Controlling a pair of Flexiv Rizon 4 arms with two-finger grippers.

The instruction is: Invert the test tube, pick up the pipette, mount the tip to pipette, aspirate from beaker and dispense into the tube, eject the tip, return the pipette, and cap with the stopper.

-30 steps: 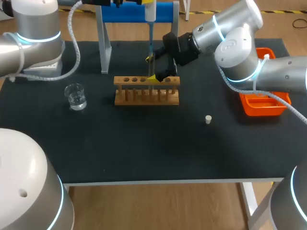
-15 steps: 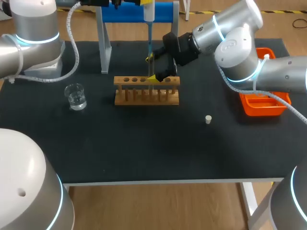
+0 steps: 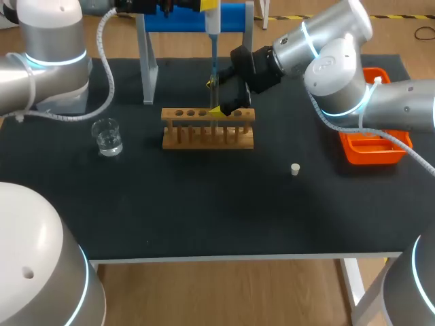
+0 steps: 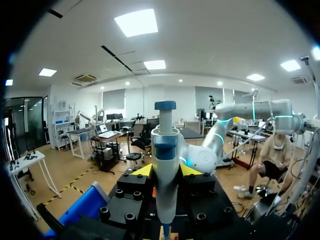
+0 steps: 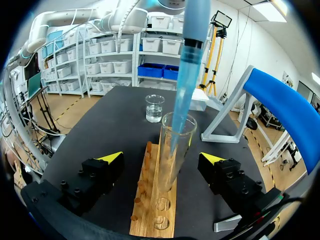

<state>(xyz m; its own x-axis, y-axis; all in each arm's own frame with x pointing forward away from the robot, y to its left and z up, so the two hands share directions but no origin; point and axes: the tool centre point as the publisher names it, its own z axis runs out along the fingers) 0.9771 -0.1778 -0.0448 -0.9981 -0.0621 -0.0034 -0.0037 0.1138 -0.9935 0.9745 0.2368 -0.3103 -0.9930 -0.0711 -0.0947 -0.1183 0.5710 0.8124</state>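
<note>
One black table (image 3: pixel 204 210) carries everything, and two arms come in over it. One blue-topped stand (image 3: pixel 234 17) rises at the far edge, cut off in the head view. One wooden rack (image 3: pixel 208 129) stands near the middle, with some of its holes covered by the right tool (image 5: pixel 162 159). One orange tray (image 3: pixel 372 151) sits at the right, half hidden under the right arm, and its contents cannot be made out.

The left tool (image 4: pixel 166 171) is pinching the single pipette (image 4: pixel 165 150) from both sides, and the one blue tip (image 5: pixel 186 85) reaches down into the mouth of the one test tube (image 5: pixel 167 170). The tube stands upright in the rack between the right tool's spread fingers, which do not touch it. Any liquid in it cannot be made out.

One beaker (image 3: pixel 107 136) stands left of the rack. One stopper (image 3: pixel 295 169) lies apart on the table to the right.
</note>
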